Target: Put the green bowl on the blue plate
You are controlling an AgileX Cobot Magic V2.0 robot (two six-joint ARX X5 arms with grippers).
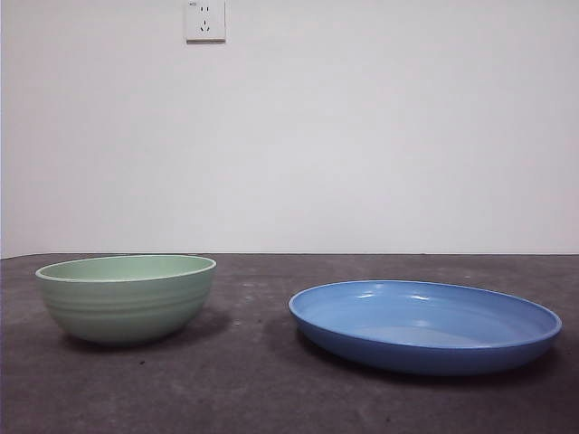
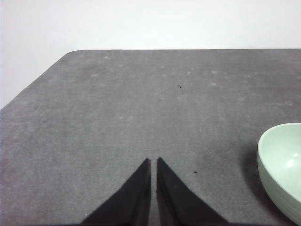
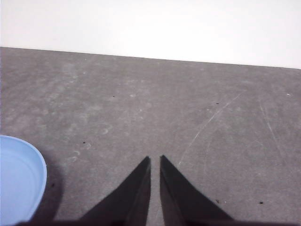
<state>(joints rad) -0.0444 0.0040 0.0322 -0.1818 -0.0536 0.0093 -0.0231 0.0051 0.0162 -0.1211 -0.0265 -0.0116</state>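
A dark grey, faintly speckled tabletop is seen across the lower part of the front view. It is backed by a plain white wall. A white electrical socket is mounted high on that wall, cut by the picture's top edge.

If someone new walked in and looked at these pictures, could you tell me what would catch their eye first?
Probably the two dishes standing apart on the dark grey table: the green bowl upright on the left of the front view, and the wider blue plate on the right, with nothing on it. Next, a white wall socket high on the bare wall. Neither claw, left nor right, holds anything.
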